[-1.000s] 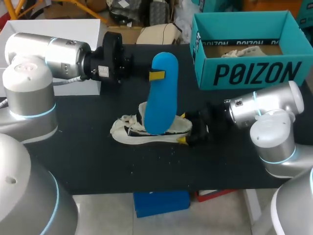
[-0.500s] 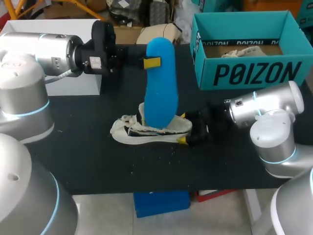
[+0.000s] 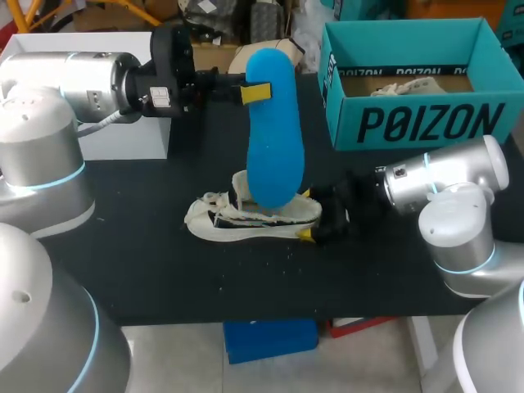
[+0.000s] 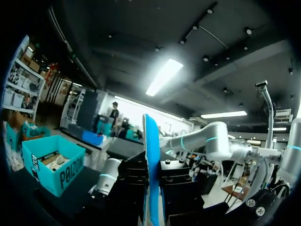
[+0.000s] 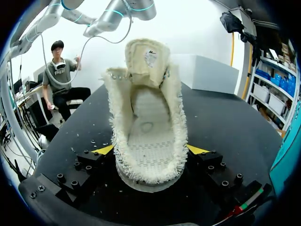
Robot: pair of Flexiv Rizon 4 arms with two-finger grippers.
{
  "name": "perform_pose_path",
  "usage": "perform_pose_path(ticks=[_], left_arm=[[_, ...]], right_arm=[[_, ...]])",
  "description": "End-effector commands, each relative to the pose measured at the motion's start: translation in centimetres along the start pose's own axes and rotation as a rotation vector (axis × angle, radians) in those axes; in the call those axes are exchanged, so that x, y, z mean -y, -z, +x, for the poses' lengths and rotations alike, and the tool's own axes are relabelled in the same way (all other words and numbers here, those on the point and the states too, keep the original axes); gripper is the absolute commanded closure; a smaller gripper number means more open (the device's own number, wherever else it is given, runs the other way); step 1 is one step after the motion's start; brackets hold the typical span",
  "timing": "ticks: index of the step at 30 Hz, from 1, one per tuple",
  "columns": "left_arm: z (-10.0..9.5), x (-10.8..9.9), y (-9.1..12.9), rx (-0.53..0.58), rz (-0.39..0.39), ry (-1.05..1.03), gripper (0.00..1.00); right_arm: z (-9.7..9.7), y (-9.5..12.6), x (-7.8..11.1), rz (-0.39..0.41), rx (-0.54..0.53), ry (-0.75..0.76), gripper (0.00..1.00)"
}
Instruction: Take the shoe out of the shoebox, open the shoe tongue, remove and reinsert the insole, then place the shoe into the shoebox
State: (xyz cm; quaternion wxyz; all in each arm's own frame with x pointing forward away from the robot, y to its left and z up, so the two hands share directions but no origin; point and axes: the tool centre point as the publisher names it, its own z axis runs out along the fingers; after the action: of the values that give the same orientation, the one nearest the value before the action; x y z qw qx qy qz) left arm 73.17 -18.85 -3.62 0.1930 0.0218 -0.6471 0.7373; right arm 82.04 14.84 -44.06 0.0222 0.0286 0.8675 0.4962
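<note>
The blue insole [image 3: 274, 135] stands upright in the air, its lower end just above the cream shoe [image 3: 246, 219] on the black table. My left gripper [image 3: 255, 92] is shut on the insole's upper part; the left wrist view shows the insole [image 4: 151, 155] edge-on between the fingers of the left gripper [image 4: 151, 193]. My right gripper [image 3: 311, 215] holds the shoe's heel. In the right wrist view the shoe [image 5: 148, 117] lies with its tongue folded back and its inside bare, and both yellow tips of the right gripper [image 5: 150, 151] press its sides. The teal shoebox [image 3: 417, 123] stands open at the back right.
The other cream shoe lies inside the shoebox. A white box [image 3: 123, 141] stands at the back left behind my left arm. Small crumbs dot the black table [image 3: 164, 270] in front of the shoe.
My left arm has lifted the insole higher and toward the back, so its lower end is now higher above the shoe. The right arm and the shoe have stayed still.
</note>
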Motion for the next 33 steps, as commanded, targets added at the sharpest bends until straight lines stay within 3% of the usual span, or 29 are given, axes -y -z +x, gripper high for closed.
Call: perform_pose_path(ticks=[1, 3, 4, 6, 9, 14, 24, 33], left_arm=[[0.0, -0.1, -0.1, 0.002, -0.001, -0.001, 1.0], [0.0, -0.1, -0.1, 0.002, -0.001, -0.001, 1.0], [0.0, -0.1, -0.1, 0.002, -0.001, -0.001, 1.0], [0.0, -0.1, -0.1, 0.002, -0.001, -0.001, 1.0], [0.0, -0.1, -0.1, 0.002, -0.001, -0.001, 1.0], [0.0, -0.1, -0.1, 0.002, -0.001, -0.001, 1.0], [0.0, -0.1, -0.1, 0.002, -0.001, -0.001, 1.0], [0.0, -0.1, -0.1, 0.002, -0.001, -0.001, 1.0]], right_arm=[[-0.1, 0.0, 0.3, 0.002, -0.001, -0.001, 0.77], [-0.1, 0.7, 0.4, 0.058, -0.02, 0.027, 0.54], [0.0, 1.1, 0.2, 0.07, -0.019, 0.032, 0.0], [-0.1, 2.2, 0.0, 0.108, -0.015, 0.049, 0.0], [0.1, 3.4, -0.4, 0.227, -0.068, 0.111, 0.0], [-0.1, 5.0, -1.1, 0.326, -0.08, 0.149, 0.0], [-0.2, 5.8, -2.3, 0.641, -0.124, 0.176, 0.0], [-0.8, 6.2, -3.6, 0.79, -0.073, 0.152, 0.0]])
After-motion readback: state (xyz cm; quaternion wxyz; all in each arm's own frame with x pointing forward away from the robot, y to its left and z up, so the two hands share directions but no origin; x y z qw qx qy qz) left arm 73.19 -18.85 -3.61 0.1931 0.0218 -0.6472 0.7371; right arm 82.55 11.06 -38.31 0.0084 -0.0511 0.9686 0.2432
